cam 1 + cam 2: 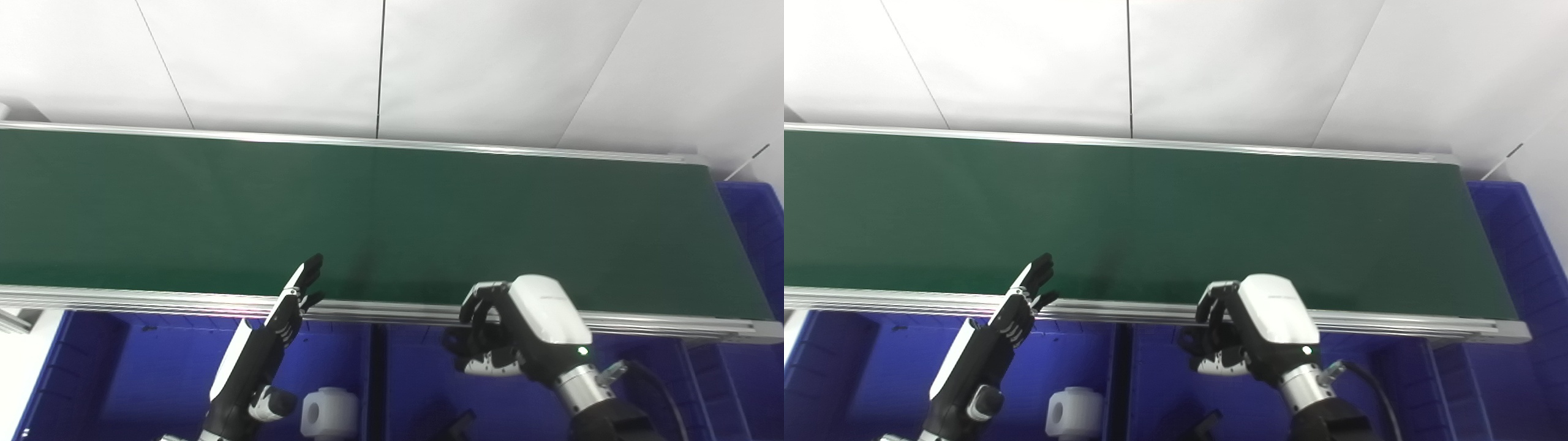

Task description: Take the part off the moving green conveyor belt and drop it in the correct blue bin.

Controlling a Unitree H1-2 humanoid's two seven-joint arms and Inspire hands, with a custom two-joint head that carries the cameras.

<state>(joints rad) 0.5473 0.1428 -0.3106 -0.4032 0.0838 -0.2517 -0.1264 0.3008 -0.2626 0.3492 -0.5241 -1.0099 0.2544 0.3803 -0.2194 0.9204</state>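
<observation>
The green conveyor belt (pixel 392 220) carries no part that I can see. My left hand (pixel 288 315) is open, fingers stretched up over the belt's near rail, holding nothing. My right hand (pixel 514 334) hovers over the right blue bin (pixel 416 380) just below the rail, with its dark fingers curled towards the thumb. I cannot tell whether anything dark is held inside them. A black part (pixel 460 422) lies in that bin below the hand. A white part (pixel 331 411) lies in the left blue bin (pixel 153 380).
The silver near rail (pixel 643 321) runs along the belt's front edge above the bins. Another blue bin (pixel 756 220) stands at the belt's right end. A white wall is behind the belt.
</observation>
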